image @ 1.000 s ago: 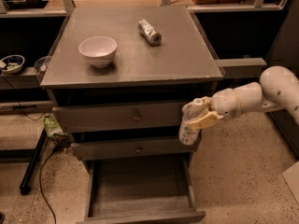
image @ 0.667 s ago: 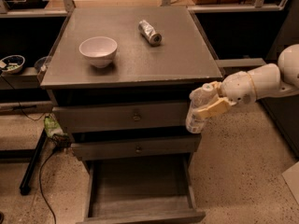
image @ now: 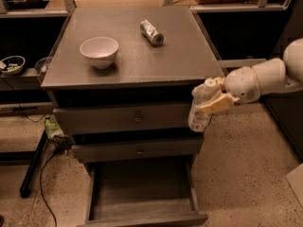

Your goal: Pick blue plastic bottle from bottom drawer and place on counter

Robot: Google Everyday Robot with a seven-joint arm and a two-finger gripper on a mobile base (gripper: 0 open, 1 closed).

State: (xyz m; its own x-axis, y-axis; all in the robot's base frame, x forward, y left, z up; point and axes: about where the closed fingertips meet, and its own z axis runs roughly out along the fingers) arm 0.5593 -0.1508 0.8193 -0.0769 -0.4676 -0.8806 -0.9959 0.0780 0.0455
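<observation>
1. The gripper point(image: 211, 104) hangs off the right front corner of the cabinet, level with the top drawer point(image: 124, 119), at the end of a white arm point(image: 265, 77) that reaches in from the right
2. Its tan fingers point(image: 221, 102) are clamped on the blue plastic bottle point(image: 197, 119), gripping it about mid-height
3. The bottle stands roughly upright in the air with its white cap on top, just below the counter's edge and beside the cabinet's right side, touching nothing but the gripper
4. The bottom drawer point(image: 142, 203) is pulled out toward the camera, with its bare plank floor showing
5. The middle drawer point(image: 118, 151) sits slightly out, while the top drawer is closed
6. On the counter point(image: 142, 63) a white bowl point(image: 99, 51) stands left of centre
7. A short silver cylinder point(image: 151, 32) lies on its side toward the back, well apart from the bowl
8. The floor around the cabinet is speckled, with a dark cable point(image: 43, 183) trailing at the left
</observation>
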